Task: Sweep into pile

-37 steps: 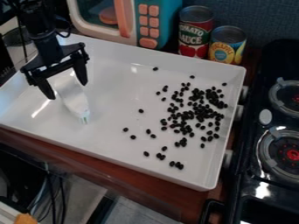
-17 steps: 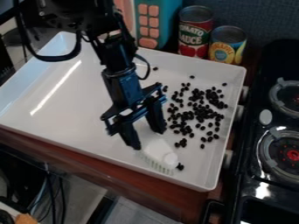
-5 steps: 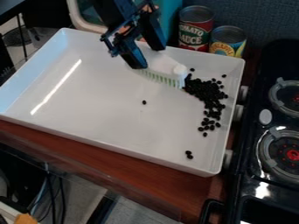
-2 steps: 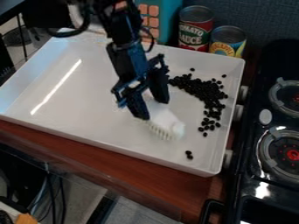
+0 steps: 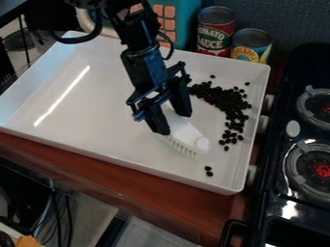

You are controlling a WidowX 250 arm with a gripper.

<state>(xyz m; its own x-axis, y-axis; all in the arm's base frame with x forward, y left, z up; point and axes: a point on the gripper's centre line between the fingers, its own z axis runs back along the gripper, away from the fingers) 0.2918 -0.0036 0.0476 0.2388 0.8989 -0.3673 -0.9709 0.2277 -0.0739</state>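
The black gripper [image 5: 176, 124] is over the right-centre of the white tray, shut on a white brush [image 5: 183, 132] whose pale green bristles point down toward the tray's front edge. Dark beans [image 5: 226, 102] lie in a dense curved band along the tray's right side, to the right of the brush and apart from it. Two beans [image 5: 209, 171] sit by themselves near the front right corner, just beyond the brush's tip. Whether the bristles touch the tray floor, I cannot tell.
The white tray [image 5: 116, 157] has raised walls on all sides. Behind it stand a red can [image 5: 215, 34], a yellow can [image 5: 251, 47] and a teal toy microwave [image 5: 183, 19]. A black stove [image 5: 293, 178] borders it on the right.
Since a second ago the gripper and brush have come from the tray's back toward its front. The lone bean near the middle is no longer visible. Lately they have shifted slightly right.
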